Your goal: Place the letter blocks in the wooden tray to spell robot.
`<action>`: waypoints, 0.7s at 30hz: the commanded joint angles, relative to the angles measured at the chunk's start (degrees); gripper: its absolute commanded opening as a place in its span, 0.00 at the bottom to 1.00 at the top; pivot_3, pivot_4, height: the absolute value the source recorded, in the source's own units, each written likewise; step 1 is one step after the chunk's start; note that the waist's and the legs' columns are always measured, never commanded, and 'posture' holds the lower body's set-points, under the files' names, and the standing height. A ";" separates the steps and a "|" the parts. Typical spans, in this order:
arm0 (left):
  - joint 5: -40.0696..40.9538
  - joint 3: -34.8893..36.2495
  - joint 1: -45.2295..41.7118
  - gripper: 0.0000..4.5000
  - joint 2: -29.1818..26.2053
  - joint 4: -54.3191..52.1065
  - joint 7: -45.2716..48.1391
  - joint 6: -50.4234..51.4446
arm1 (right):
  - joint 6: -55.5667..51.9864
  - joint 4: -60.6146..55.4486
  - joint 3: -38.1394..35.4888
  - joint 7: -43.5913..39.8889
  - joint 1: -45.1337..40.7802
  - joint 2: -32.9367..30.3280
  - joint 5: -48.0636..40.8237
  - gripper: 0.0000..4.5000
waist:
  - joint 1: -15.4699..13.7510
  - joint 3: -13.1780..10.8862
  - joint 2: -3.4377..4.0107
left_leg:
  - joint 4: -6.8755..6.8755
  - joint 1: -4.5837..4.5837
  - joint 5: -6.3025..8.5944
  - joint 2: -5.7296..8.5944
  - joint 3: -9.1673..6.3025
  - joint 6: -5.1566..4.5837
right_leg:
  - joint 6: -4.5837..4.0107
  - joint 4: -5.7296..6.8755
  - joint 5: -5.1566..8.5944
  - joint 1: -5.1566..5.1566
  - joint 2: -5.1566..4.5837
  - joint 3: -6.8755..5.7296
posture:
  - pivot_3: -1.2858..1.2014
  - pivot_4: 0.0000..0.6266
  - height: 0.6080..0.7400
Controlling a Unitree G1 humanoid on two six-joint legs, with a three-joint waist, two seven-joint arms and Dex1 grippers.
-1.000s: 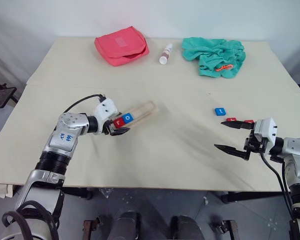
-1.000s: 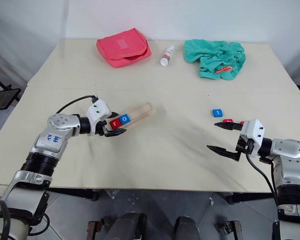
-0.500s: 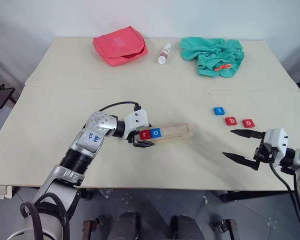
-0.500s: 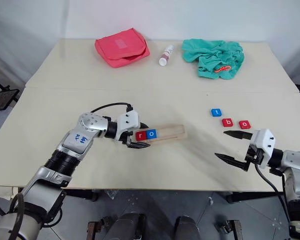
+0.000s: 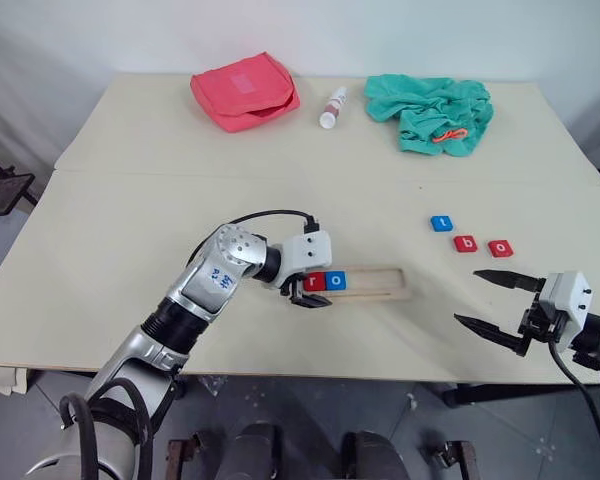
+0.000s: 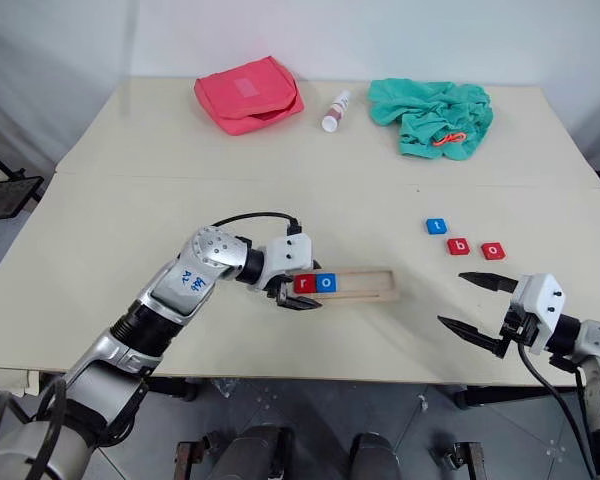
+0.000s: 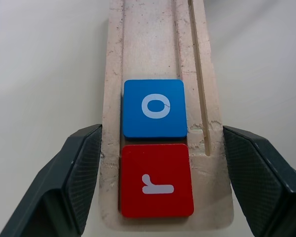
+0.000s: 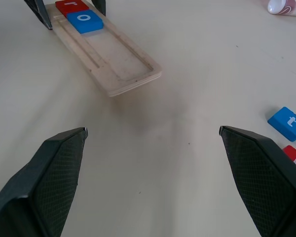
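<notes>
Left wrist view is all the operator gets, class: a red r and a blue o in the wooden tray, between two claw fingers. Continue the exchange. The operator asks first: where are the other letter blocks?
Observer: Three lie loose on the table to the robot's right of the wooden tray: a blue t, a red b and a red o.
Operator: Is the other arm near them?
Observer: The right claw hangs open and holds nothing, on the near side of those blocks.
Operator: Anything else on the table?
Observer: At the far side lie a pink pouch, a small bottle and a green cloth.
</notes>
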State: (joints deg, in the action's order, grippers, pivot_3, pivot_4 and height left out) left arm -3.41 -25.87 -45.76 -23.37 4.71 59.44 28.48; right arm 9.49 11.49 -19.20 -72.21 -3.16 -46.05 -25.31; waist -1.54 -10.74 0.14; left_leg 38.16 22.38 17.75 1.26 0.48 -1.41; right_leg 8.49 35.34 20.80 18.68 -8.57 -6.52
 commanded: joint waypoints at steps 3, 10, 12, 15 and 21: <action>0.05 -0.52 1.12 0.76 -0.04 -5.46 -0.18 2.58 | 0.16 -0.67 -3.34 0.26 0.50 -1.45 -1.50 1.00 | -0.05 0.00 0.00 | 0.00 -0.01 0.00 -0.01 -0.01 0.00 | 0.00 0.00 0.00 -0.01 0.00 0.00 | 0.52 0.24 1.00; -0.01 -0.73 1.54 0.98 -0.13 -6.76 -0.64 4.58 | 0.12 -0.44 -3.57 0.36 0.12 -1.58 -1.29 1.00 | -0.05 0.00 0.00 | 0.01 0.00 0.00 0.00 -0.02 0.00 | 0.00 -0.03 0.00 -0.02 0.00 0.00 | 0.52 0.24 1.00; 0.16 -0.77 1.71 0.99 -0.09 -7.06 -0.71 4.63 | 0.15 -0.38 -3.54 0.40 0.04 -1.63 -1.21 1.00 | -0.05 0.00 0.00 | 0.01 0.00 0.00 0.00 -0.02 0.00 | 0.00 -0.03 0.00 -0.02 0.00 0.00 | 0.52 0.24 1.00; 0.13 -0.03 1.98 0.99 -0.11 -7.46 -1.70 4.27 | 0.08 -0.42 -3.76 0.27 0.02 -1.99 -1.26 1.00 | -0.05 0.00 0.00 | 0.01 0.00 0.00 0.00 -0.02 0.00 | 0.00 -0.02 0.00 -0.02 0.00 0.00 | 0.52 0.24 1.00; 5.18 7.38 3.64 0.99 -3.01 -8.61 -0.71 -0.61 | -0.65 -1.55 -4.97 0.94 0.95 -2.81 -1.62 1.00 | 0.02 0.00 0.00 | 0.00 -0.01 0.00 -0.03 -0.03 0.00 | 0.00 -0.04 0.00 -0.02 0.01 0.00 | 0.52 0.24 1.00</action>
State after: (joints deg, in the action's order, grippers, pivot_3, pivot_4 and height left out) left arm -1.38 -23.04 -42.55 -25.53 -1.50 57.99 30.74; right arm 9.16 11.47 -21.35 -71.73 -2.93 -47.20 -25.41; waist -1.53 -10.73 0.15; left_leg 38.16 22.37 17.74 1.23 0.46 -1.41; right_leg 8.49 35.30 20.80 18.65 -8.56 -6.52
